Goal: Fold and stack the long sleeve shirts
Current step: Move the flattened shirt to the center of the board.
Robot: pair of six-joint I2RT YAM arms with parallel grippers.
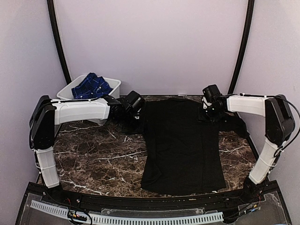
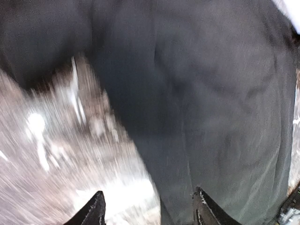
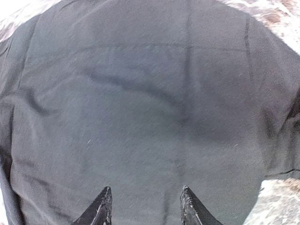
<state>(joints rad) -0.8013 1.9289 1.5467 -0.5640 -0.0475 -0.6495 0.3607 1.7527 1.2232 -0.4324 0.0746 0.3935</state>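
Observation:
The black long sleeve shirt [image 1: 183, 140] lies spread flat on the marble table, collar end at the back, hem near the front edge. It fills the right wrist view [image 3: 150, 103] and the right half of the left wrist view [image 2: 206, 93]. The dark blue checked shirt [image 1: 91, 86] lies bunched in the white tub. My left gripper [image 1: 136, 112] hovers open at the black shirt's back left edge, over its left sleeve; its jaws stand apart in the blurred left wrist view [image 2: 147, 206]. My right gripper [image 1: 206, 110] hovers open over the shirt's back right shoulder [image 3: 145, 204], holding nothing.
The white plastic tub [image 1: 112, 84] stands at the back left of the table. The shirt's right sleeve [image 1: 234, 124] lies bunched under the right arm. Dark marble table [image 1: 93, 159] shows at the left and front. Walls close in at both sides.

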